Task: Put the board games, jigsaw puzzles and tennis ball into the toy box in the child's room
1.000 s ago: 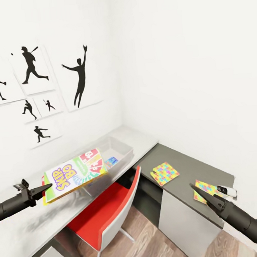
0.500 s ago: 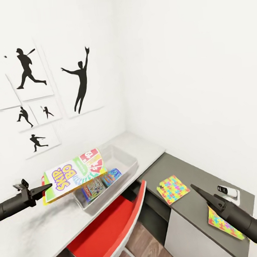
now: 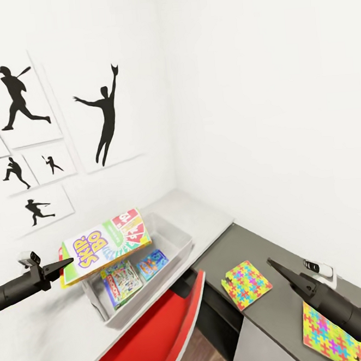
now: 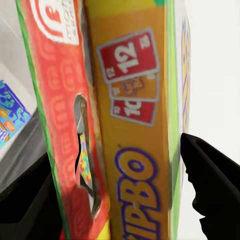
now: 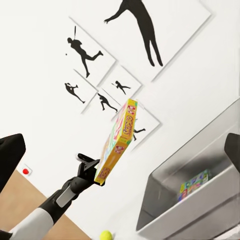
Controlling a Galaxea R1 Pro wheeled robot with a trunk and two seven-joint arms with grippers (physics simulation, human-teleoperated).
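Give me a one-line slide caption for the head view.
Left gripper holds the Skip-Bo box above the toy box, where two board games lie; two jigsaw puzzles remain on the dark desk.

Red chair (image 3: 156,336), small white device (image 3: 318,267)

Yellow-green-red Skip-Bo box (image 3: 105,245), multicoloured jigsaw squares (image 3: 246,285), red chair (image 3: 153,336)

walls: white, silhouette prints (image 3: 105,119) | red chair (image 3: 156,336) | wood floor (image 3: 209,353)
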